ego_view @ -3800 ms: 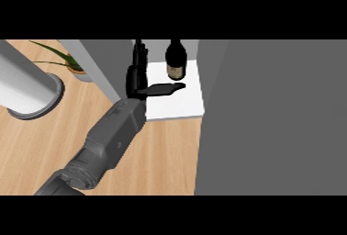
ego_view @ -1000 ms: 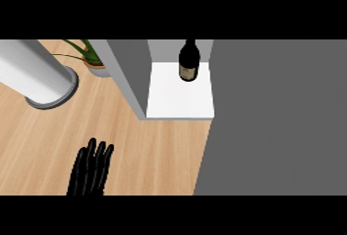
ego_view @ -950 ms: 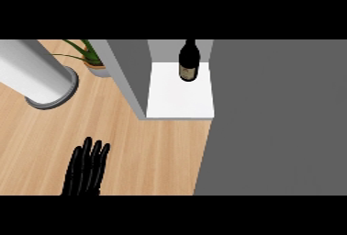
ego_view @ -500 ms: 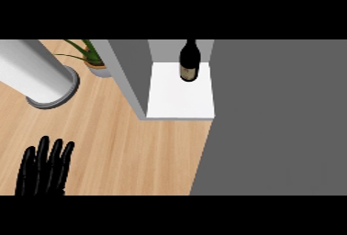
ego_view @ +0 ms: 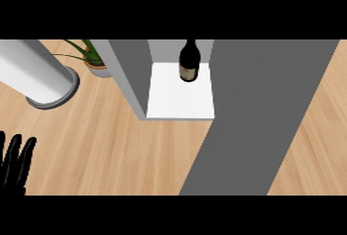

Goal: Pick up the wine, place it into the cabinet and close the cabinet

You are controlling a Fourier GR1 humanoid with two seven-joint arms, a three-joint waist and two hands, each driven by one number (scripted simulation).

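A dark wine bottle (ego_view: 189,61) with a pale label stands upright at the back of the cabinet's white shelf (ego_view: 180,97). The cabinet's grey door (ego_view: 264,114) hangs open at the right of the shelf, and a grey side panel (ego_view: 129,73) rises on the left. My left hand (ego_view: 15,165) shows at the lower left edge, fingers straight and pointing up, far from the bottle and holding nothing. My right hand appears nowhere in the head view.
A large white cylinder on a grey base (ego_view: 37,78) stands at the left. A small potted plant (ego_view: 92,59) sits between it and the cabinet. Wooden counter (ego_view: 122,151) spreads in front of the cabinet.
My left hand has let go of the bottle, drawn back from the cabinet and slid to the lower left edge. The bottle stays on the shelf.
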